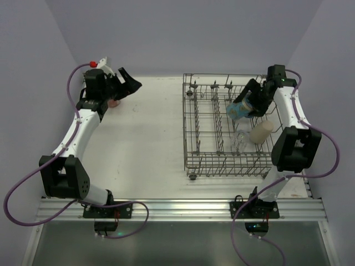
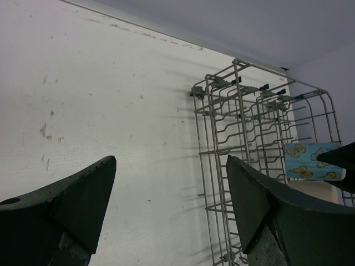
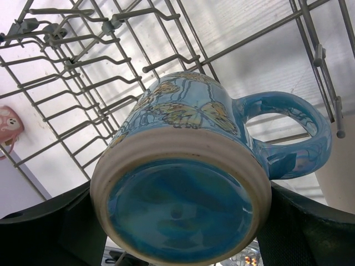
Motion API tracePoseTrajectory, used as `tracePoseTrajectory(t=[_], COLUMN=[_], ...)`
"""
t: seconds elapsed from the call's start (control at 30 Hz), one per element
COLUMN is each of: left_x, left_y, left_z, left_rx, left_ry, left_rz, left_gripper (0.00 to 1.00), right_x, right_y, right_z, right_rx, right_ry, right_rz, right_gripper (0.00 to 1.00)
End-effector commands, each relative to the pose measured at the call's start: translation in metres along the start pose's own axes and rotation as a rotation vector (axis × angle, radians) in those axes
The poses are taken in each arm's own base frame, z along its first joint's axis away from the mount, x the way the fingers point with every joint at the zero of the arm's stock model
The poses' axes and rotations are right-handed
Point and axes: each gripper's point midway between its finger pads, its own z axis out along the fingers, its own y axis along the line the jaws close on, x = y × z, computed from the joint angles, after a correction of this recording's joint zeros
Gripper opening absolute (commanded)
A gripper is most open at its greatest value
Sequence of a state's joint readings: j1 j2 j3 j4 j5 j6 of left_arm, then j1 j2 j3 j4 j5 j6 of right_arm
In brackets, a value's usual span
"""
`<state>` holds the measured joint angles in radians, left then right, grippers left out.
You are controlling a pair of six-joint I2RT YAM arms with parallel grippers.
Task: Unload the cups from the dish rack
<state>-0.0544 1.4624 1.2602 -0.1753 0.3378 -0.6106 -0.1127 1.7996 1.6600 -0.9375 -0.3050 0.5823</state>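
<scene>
The grey wire dish rack (image 1: 206,123) stands on the right half of the table. My right gripper (image 1: 244,108) is shut on the blue patterned mug (image 1: 238,111) and holds it lifted over the rack's far right part. In the right wrist view the mug (image 3: 183,166) fills the frame, base toward the camera, handle to the right. A plain beige cup (image 1: 260,132) and a clear glass tumbler (image 1: 240,142) lie in the rack. The pink patterned mug (image 1: 113,102) sits on the table at the far left, beside my left gripper (image 1: 128,88), which is open and empty.
The left wrist view shows bare white table, the rack (image 2: 233,144) on its right and the blue mug (image 2: 308,167) beyond. The back wall runs close behind the rack. The pink mug also shows small at the left edge of the right wrist view (image 3: 8,125).
</scene>
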Motion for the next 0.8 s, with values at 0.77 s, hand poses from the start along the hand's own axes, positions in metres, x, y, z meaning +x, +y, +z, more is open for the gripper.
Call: tracePoseTrajectory(t=[0.77], left_x=[-0.007], left_y=[-0.084], left_z=[-0.013], left_rx=[0.233], left_ry=[0.000], left_rz=[0.066], left_gripper=[0.84], right_x=[0.009], right_y=[0.085], right_z=[-0.088], right_rx=[-0.408], right_ry=[-0.110], right_rz=[-0.122], right_gripper=[0.00])
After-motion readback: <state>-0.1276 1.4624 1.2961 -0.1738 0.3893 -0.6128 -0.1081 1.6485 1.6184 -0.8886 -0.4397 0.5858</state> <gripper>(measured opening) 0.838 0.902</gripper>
